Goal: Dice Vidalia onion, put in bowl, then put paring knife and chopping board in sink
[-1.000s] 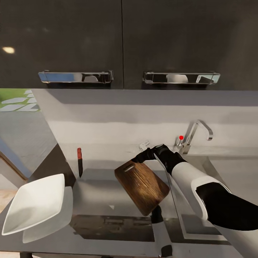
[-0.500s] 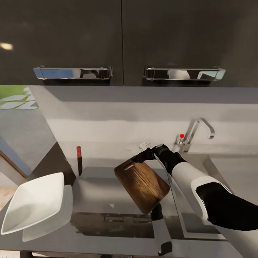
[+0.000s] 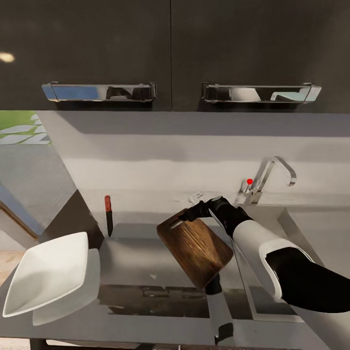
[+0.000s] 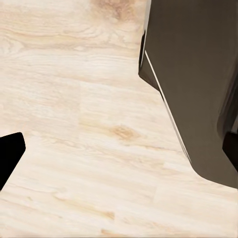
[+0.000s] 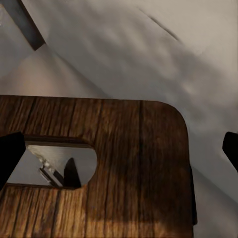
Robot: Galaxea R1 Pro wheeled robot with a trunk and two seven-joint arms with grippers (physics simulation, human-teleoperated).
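One end effector: your right end effector [image 3: 187, 214] is open at the chopping board's slot end — the board lies flat on the bench [image 3: 131, 253], beside the sink [image 3: 287, 228].
Knife: the paring knife [image 3: 108, 214] lies apart by the back wall — left for later.

1. Two dark glossy wall cabinets [image 3: 170, 48] hang at the far side, each with a chrome bar handle [image 3: 99, 91].
2. A pale grey backsplash wall [image 3: 165, 155] runs below them.
3. Light wooden floor [image 4: 74, 124] lies beside a dark cabinet base [image 4: 198, 84].
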